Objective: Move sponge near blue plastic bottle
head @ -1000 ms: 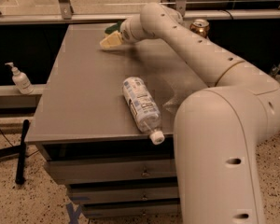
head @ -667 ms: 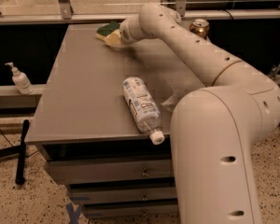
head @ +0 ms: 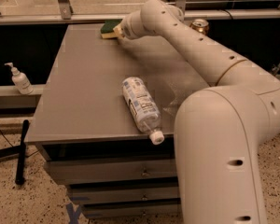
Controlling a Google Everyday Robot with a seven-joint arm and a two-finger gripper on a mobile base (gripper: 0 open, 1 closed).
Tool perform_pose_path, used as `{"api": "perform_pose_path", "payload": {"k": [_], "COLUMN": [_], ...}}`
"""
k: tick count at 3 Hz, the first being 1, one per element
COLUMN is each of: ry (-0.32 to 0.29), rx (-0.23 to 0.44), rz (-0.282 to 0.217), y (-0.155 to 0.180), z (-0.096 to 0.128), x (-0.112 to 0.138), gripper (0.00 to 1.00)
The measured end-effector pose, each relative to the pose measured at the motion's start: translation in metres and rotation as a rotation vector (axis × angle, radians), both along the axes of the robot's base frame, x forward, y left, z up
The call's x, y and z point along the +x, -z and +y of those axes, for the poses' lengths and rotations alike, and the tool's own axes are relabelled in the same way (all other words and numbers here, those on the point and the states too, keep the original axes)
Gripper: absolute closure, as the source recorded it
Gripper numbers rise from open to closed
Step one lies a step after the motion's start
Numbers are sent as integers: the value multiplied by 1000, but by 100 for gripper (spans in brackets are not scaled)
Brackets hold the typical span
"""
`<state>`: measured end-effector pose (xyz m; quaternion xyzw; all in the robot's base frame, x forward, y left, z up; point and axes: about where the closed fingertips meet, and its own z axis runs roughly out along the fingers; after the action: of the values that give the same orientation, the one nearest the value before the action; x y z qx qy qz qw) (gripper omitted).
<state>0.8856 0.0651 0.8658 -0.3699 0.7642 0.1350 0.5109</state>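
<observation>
The sponge [head: 109, 29], dark green on top and pale yellow below, is at the far edge of the grey table [head: 84, 92]. My gripper [head: 118, 32] is at the sponge's right end and is shut on it, holding it just above the tabletop. The blue plastic bottle [head: 140, 107], clear with a white-and-bluish label and a white cap, lies on its side near the table's front edge with its cap towards the front. The sponge is well behind the bottle, about half a table's depth away.
A gold-brown drink can [head: 199, 25] stands at the back right behind my arm. A small white pump bottle [head: 19, 80] stands on a ledge left of the table. My arm's large base link [head: 224, 148] covers the table's front right corner. Drawers sit under the tabletop.
The sponge, in my gripper, has risen and shifted a little towards the table's far edge, and it has levelled out from a tilt. The bottle has not moved.
</observation>
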Motion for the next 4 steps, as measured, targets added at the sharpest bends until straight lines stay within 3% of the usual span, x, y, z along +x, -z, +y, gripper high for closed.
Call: {"api": "perform_pose_path", "payload": {"k": [1,2,4], "ry": [3,6,-69], "rx": [12,24,28], "rz": [-33,-53,-2], "y": [-14,-24,-25], "z": [-3,-7,-10], "x": [-4,-13,-75], "gripper": [100,100,100]}}
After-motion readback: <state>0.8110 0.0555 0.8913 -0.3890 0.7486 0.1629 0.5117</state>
